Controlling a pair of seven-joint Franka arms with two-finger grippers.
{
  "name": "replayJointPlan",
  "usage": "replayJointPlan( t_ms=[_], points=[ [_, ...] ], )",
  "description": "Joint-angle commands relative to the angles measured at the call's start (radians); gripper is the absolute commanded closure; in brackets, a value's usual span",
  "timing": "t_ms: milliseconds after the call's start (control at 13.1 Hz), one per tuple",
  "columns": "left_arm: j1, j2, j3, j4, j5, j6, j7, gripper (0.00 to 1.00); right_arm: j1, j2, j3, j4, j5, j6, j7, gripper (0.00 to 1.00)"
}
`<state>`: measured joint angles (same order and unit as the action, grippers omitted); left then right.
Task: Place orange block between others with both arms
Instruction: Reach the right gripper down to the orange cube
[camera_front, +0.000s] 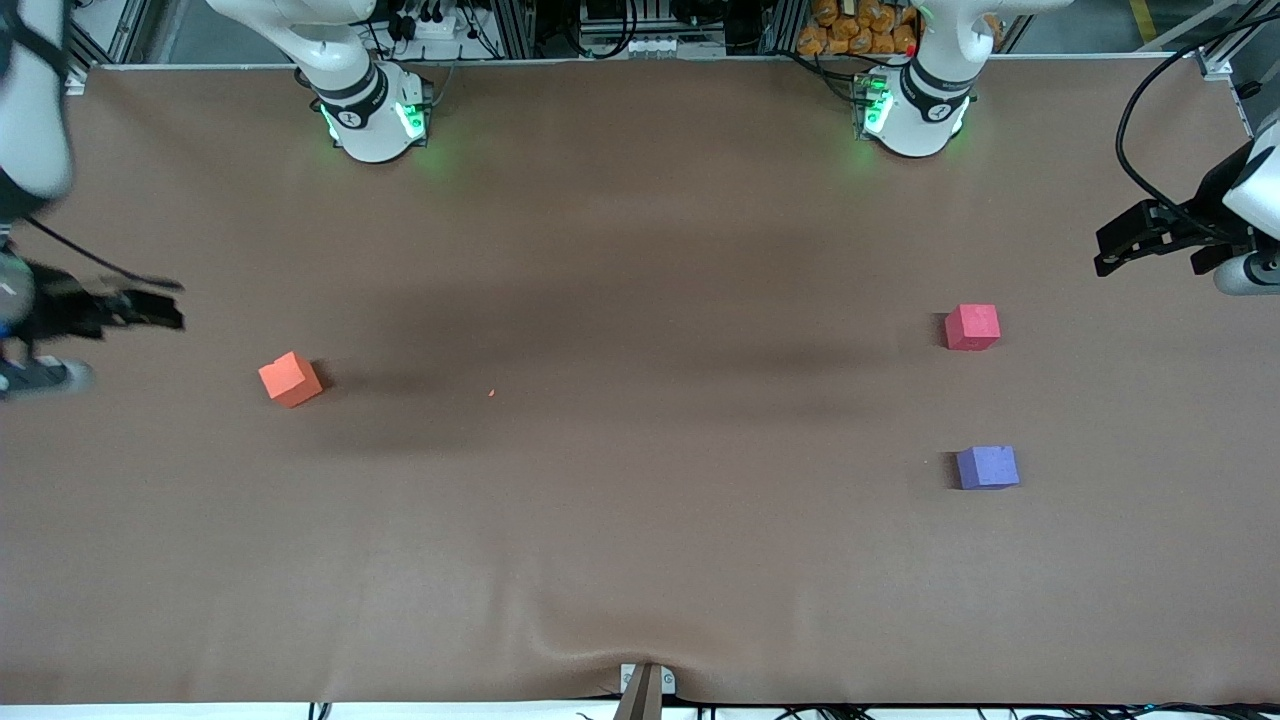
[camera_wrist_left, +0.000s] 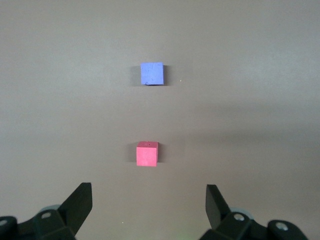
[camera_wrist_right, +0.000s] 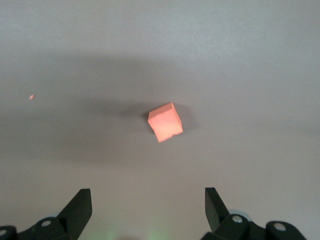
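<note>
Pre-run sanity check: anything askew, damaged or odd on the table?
Two small things. The orange block sits rotated, unlike the squarely set pinkish-red cube and purple-blue cube. A tiny orange speck lies apart from it, possibly a foam crumb. The brown table cover wrinkles at its near edge.

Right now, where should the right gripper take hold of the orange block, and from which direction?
Grip the orange block from above, the fingers on two opposite side faces. It lies flat on the table with nothing touching it, but it sits turned at an angle, so the open right gripper should probably rotate to match its faces. The open left gripper waits near the red block.
</note>
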<state>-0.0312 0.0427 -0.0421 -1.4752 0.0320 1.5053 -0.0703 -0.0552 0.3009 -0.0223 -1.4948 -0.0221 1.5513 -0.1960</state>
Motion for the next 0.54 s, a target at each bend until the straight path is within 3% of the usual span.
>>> replayJointPlan(
  t_ms=[0,153,459],
  points=[
    [0.008,0.002,0.001,0.01,-0.018,0.0,0.024,0.0,-0.009,0.094,0.01,-0.044,-0.007,0.097,0.015,0.0],
    [0.008,0.002,0.001,0.01,-0.02,-0.002,0.024,0.0,-0.014,0.168,0.01,-0.079,-0.007,0.183,0.012,0.0],
    [0.008,0.002,0.001,0.01,-0.02,-0.002,0.024,0.0,-0.037,0.256,0.012,-0.116,-0.006,0.214,-0.002,0.0]
  ],
)
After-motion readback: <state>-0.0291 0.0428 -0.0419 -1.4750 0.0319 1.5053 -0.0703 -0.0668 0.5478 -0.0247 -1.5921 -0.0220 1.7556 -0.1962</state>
